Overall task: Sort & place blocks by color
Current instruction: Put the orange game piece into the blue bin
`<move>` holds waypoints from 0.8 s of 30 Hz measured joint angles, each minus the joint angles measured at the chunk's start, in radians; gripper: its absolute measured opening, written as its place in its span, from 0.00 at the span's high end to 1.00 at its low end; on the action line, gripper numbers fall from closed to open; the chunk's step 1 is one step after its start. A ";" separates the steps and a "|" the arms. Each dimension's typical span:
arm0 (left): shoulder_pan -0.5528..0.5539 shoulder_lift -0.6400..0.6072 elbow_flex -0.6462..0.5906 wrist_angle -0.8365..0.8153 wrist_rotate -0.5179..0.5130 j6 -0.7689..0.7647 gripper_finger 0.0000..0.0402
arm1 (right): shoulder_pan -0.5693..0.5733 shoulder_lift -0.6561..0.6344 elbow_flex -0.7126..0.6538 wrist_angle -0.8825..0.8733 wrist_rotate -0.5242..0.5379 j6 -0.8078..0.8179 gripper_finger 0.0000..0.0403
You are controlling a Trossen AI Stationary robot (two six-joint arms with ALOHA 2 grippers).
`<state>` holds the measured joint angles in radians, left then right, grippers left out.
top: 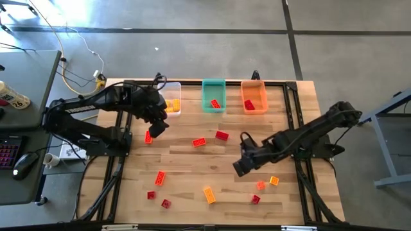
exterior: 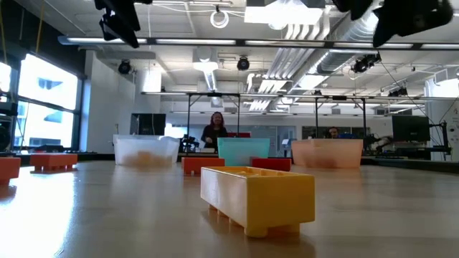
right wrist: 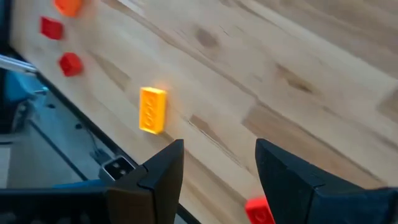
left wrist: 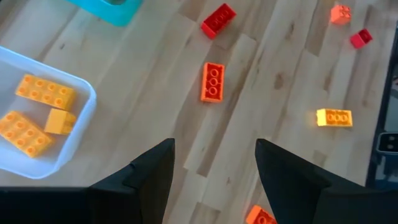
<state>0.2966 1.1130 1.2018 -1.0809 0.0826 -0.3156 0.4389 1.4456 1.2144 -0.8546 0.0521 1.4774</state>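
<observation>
Sorting maybe a third done, judging by the bins. Three yellow blocks [left wrist: 38,93] already in the clear bin [top: 171,108], one red piece in the teal bin [top: 213,95], another red in the orange bin [top: 253,96]. Still loose on the wood: a dozen or so in red, orange and yellow. Left gripper [left wrist: 214,163] hanging just off the clear bin, jaws spread wide with nothing between them; orange brick [left wrist: 212,81] straight ahead of the opening, red one [left wrist: 218,19] farther out past it, yellow one [left wrist: 334,117] off to one side. Right gripper [right wrist: 219,163] out mid-table [top: 192,173], jaws likewise wide apart and empty; yellow brick [right wrist: 152,109] ahead of one finger and off to the side, red bit [right wrist: 259,210] right by the other finger, two more reds beyond near the edge. Looks like both arms between picks, so plenty of trips left. Surface: pale butcher-block planks on a black frame, concrete floor around it, a desk with keyboard and mouse beside the left arm. Low cam showing an open workshop, exposed ducts, ceiling lights, big windows, two people seated way back behind the bins.
</observation>
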 joint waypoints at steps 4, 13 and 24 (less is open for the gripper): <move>-0.031 0.000 0.000 0.000 0.000 -0.053 0.47 | 0.046 0.000 0.000 -0.044 0.004 0.083 0.54; -0.091 0.000 0.000 0.005 -0.019 -0.154 0.47 | 0.117 0.058 0.001 -0.094 -0.005 0.173 0.54; -0.116 0.001 0.000 0.005 -0.019 -0.183 0.47 | 0.146 0.197 0.001 -0.093 -0.109 0.175 0.54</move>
<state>0.1805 1.1141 1.2015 -1.0756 0.0635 -0.4984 0.5849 1.6426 1.2156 -0.9472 -0.0574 1.6520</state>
